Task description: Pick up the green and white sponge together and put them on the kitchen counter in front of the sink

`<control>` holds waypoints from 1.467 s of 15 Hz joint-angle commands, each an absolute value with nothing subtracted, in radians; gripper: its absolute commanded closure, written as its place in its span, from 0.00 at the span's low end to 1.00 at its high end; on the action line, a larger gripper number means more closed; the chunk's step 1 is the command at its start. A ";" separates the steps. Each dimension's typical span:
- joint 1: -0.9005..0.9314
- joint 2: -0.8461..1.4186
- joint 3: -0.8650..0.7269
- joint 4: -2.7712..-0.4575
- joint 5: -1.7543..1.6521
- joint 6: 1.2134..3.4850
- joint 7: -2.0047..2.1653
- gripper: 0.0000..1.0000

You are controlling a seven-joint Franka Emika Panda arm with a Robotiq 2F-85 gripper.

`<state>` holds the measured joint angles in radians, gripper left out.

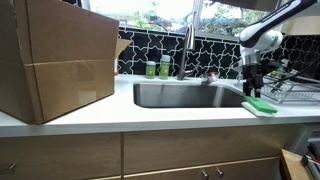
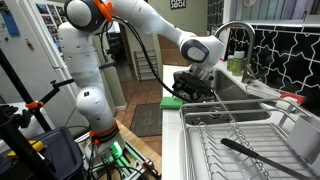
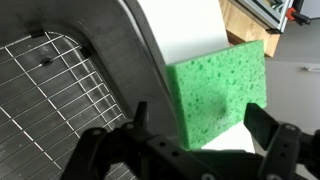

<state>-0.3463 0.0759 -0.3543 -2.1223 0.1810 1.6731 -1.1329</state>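
Observation:
The green and white sponge [image 1: 261, 105] lies flat on the white kitchen counter [image 1: 100, 118] at the front right corner of the sink [image 1: 190, 95]. It also shows in an exterior view [image 2: 169, 102]. In the wrist view the green sponge [image 3: 222, 85] fills the middle, with a whitish part under its lower edge. My gripper [image 3: 200, 120] is open, its fingers on either side of the sponge and apart from it. In both exterior views the gripper [image 1: 252, 89] [image 2: 192, 88] hangs just above the sponge.
A large cardboard box [image 1: 55, 60] stands on the counter beside the sink. Two green-labelled bottles [image 1: 158, 69] and the chrome faucet [image 1: 187, 50] stand behind the basin. A wire dish rack [image 2: 235, 135] sits next to the sponge. A wire grid [image 3: 50, 95] lies in the sink.

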 commanded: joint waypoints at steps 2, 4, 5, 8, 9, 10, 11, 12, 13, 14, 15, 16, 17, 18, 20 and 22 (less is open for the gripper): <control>-0.354 -0.003 -0.352 -2.133 0.127 1.643 -1.020 0.00; -0.349 -0.065 -0.351 -2.142 0.111 1.603 -0.912 0.00; -0.346 -0.100 -0.349 -2.146 0.103 1.576 -0.858 0.01; -0.339 -0.189 -0.340 -2.132 0.102 1.464 -0.663 0.00; -0.337 -0.215 -0.336 -2.126 0.102 1.434 -0.585 0.00; -0.334 -0.236 -0.331 -2.116 0.104 1.402 -0.517 0.00; -0.331 -0.255 -0.327 -2.107 0.105 1.375 -0.448 0.00; -0.327 -0.273 -0.322 -2.100 0.108 1.361 -0.382 0.00; -0.325 -0.291 -0.316 -2.093 0.102 1.357 -0.318 0.00; -0.325 -0.308 -0.307 -2.090 0.096 1.358 -0.258 0.00; -0.324 -0.327 -0.297 -2.088 0.083 1.370 -0.201 0.00; -0.324 -0.341 -0.286 -2.085 0.070 1.370 -0.145 0.00; -0.325 -0.357 -0.274 -2.087 0.047 1.390 -0.099 0.00; -0.325 -0.367 -0.263 -2.080 0.029 1.388 -0.048 0.00; -0.325 -0.389 -0.237 -2.075 -0.026 1.394 0.037 0.00; -0.317 -0.406 -0.221 -2.072 -0.071 1.382 0.073 0.00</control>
